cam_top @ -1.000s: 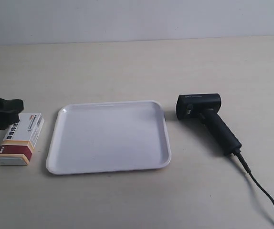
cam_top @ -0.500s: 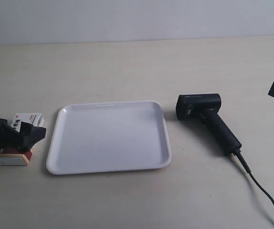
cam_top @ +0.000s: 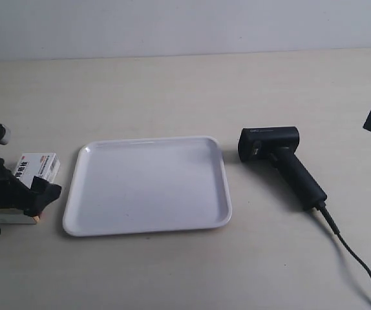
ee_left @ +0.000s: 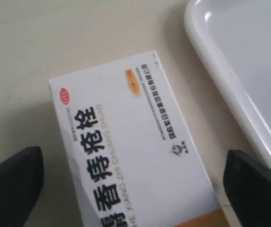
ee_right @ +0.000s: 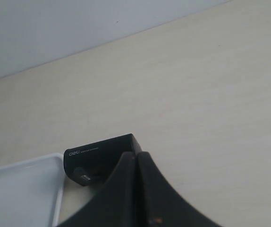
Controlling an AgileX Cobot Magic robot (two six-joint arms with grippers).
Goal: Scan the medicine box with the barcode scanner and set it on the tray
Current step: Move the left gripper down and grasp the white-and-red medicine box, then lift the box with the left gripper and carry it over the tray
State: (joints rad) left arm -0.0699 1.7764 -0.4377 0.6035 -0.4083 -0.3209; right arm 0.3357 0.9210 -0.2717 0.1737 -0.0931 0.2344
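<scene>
While lower than before, left claw (ee_left: 131,189) seemingly astride medicine box (ee_left: 126,151).

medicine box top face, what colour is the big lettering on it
Black on the white medicine box, with an orange band at one end; the left wrist view shows it best.

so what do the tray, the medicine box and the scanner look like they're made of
The tray looks like glossy white plastic: its rim carries bright highlights. The medicine box seems to be thin white cardboard with a smooth printed face and crisp folded edges. The barcode scanner appears to be matte black moulded plastic with barely any shine; its cable is probably rubber-sheathed, though that is hard to confirm.
</scene>
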